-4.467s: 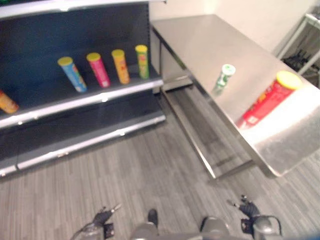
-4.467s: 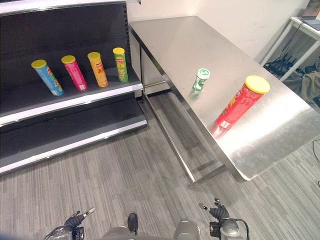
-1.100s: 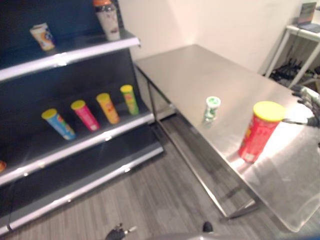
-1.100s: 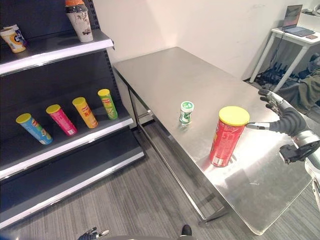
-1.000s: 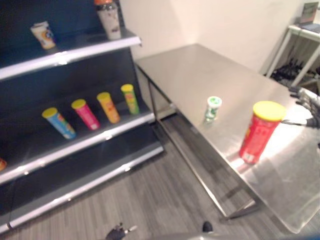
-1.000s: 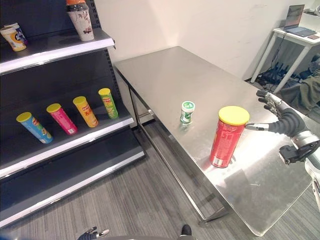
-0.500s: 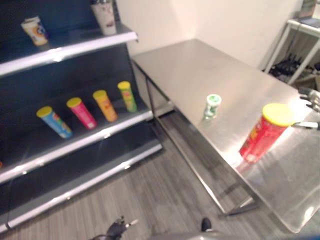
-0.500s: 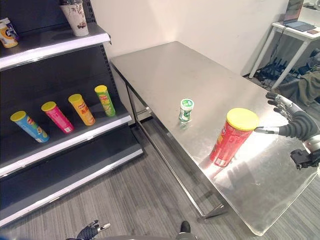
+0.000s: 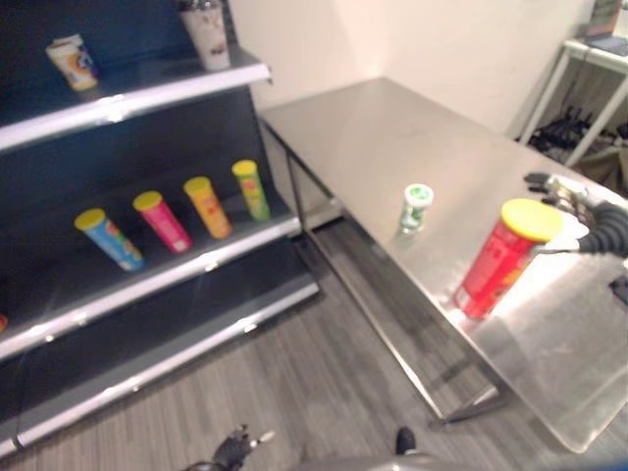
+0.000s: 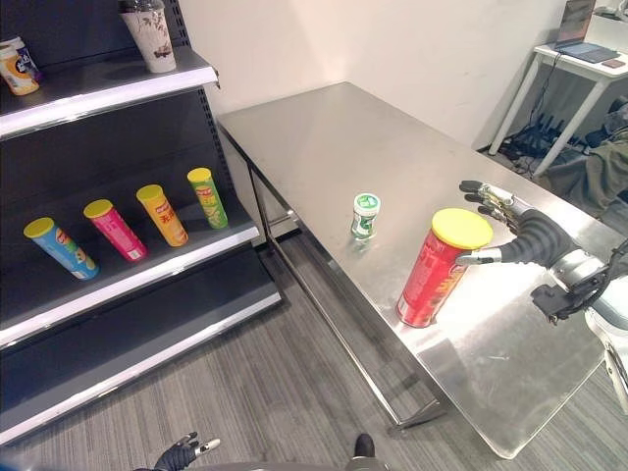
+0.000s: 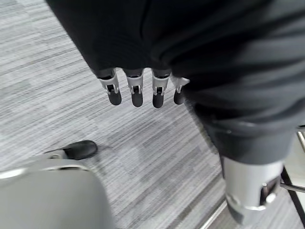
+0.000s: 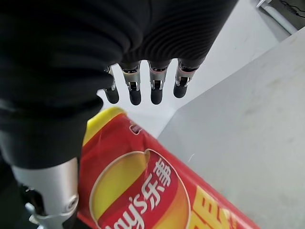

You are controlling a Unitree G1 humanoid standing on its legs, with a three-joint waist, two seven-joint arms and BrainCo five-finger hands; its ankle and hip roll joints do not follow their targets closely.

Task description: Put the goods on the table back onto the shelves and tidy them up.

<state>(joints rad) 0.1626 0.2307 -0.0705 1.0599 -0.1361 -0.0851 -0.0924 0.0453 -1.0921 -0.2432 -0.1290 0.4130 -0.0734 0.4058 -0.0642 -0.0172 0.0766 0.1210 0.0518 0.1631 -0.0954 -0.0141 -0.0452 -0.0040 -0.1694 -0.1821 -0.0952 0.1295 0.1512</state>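
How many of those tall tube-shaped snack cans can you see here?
5. A blue, a pink, an orange and a green can stand in a row on the middle shelf; a large red can stands on the steel table. The shelf's far left may hide more.

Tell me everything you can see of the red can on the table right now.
The red can is a tall tube with a yellow lid and yellow artwork on its side. It stands on the steel table near the front edge, leaning a little. The small green cup stands apart from it. The right hand, fingers straight, is at its lid end; contact is unclear.
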